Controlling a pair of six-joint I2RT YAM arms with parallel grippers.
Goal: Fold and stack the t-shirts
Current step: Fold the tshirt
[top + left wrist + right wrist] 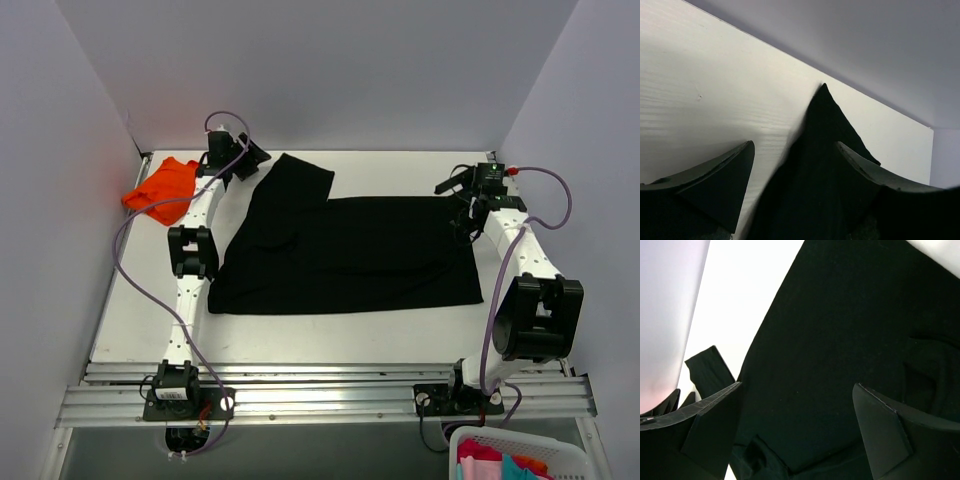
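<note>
The black t-shirt (pixel 350 255) lies spread flat across the middle of the table, one sleeve (pixel 300 175) reaching toward the back. The orange t-shirt (pixel 160 190) sits bunched at the back left by the wall. My left gripper (pixel 245 158) hovers at the sleeve's left edge; in the left wrist view it (pixel 794 145) is open, with the black cloth (pixel 820 165) running up between the fingers to a pointed tip. My right gripper (pixel 458 200) hangs over the shirt's back right corner, open (pixel 797 386) above black fabric (pixel 840 330) and touching nothing.
White walls close in the table on the left, back and right. An aluminium rail (pixel 320 390) runs along the near edge. A white basket (pixel 470 445) with colourful clothes stands below the table at the bottom right. Purple cables trail from both arms.
</note>
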